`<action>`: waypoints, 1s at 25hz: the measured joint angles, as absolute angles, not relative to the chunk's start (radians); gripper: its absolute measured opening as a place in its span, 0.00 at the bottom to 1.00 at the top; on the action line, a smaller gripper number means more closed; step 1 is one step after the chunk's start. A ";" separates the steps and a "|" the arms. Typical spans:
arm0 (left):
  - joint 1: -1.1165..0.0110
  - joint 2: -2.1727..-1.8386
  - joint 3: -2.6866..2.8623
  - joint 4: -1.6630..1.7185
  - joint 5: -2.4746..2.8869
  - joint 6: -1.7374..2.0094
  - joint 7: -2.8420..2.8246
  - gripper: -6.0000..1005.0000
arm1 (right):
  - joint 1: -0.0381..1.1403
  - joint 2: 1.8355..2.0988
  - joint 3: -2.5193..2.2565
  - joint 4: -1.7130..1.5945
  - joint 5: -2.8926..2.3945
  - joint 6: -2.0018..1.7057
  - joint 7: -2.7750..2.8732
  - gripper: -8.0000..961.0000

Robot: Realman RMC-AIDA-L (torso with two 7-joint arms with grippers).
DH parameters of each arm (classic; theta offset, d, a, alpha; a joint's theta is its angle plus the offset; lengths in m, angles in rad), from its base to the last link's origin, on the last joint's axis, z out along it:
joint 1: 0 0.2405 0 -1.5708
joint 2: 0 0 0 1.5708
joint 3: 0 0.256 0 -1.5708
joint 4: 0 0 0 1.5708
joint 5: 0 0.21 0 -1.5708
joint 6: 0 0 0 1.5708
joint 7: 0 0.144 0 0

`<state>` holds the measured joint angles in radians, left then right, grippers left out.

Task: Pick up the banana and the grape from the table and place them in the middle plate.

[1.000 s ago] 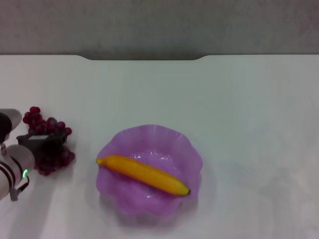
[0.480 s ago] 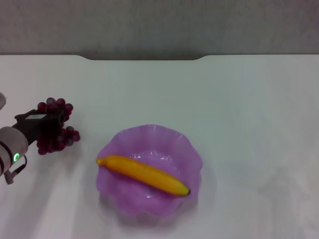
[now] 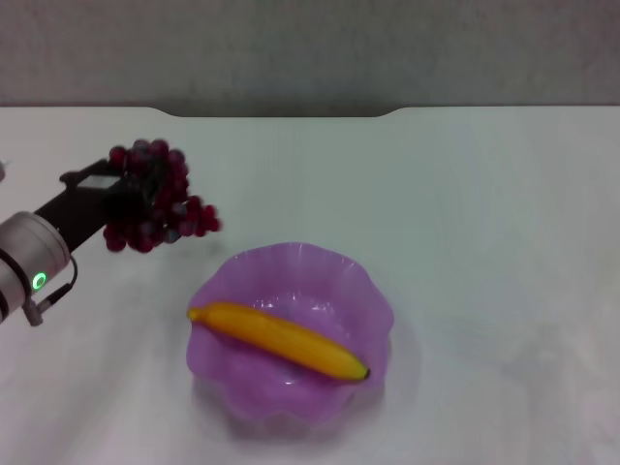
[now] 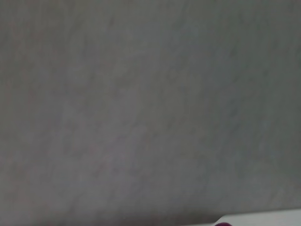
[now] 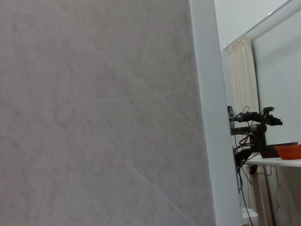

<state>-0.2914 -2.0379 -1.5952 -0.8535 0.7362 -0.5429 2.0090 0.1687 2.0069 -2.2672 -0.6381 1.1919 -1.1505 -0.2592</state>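
Note:
In the head view my left gripper (image 3: 124,201) is shut on the bunch of dark red-purple grapes (image 3: 160,199) and holds it in the air above the white table (image 3: 465,194), up and to the left of the purple scalloped plate (image 3: 363,291). The yellow banana (image 3: 276,339) lies across the inside of the plate, dark tip to the right. The left wrist view shows mostly grey wall, with a sliver of a grape (image 4: 225,224) at its bottom edge. My right gripper is out of view; its wrist view shows only a wall and a far room.
The table's far edge has a notched cut-out (image 3: 281,112) with a grey wall behind it. The right wrist view shows a distant table with an orange bowl (image 5: 288,151) and equipment.
My left gripper closed on the grapes, lifted them off the table and carried them up and to the right, toward the plate. The banana and plate have not moved.

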 joint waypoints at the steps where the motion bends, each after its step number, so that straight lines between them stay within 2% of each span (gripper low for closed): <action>1: -0.290 -2.037 -1.605 -0.853 0.735 -0.588 2.013 0.38 | 0.169 2.007 -2.267 -0.638 1.192 -1.150 -0.259 0.01; 12: -0.245 -2.033 -1.621 -0.935 0.748 -0.952 1.982 0.37 | 0.173 2.006 -2.267 -0.615 1.192 -1.146 -0.247 0.01; 18: -0.234 -2.037 -1.526 -0.942 0.771 -0.971 2.007 0.36 | 0.174 2.006 -2.265 -0.592 1.155 -1.148 -0.189 0.01; 25: -0.274 -2.040 -1.425 -0.861 0.789 -0.969 2.083 0.35 | 0.176 2.006 -2.261 -0.588 1.126 -1.149 -0.167 0.01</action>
<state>-0.2741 -2.0402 -1.4248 -0.8607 0.7888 -0.9693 2.0832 0.1763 2.0064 -2.2608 -0.5878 1.1264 -1.1494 -0.1672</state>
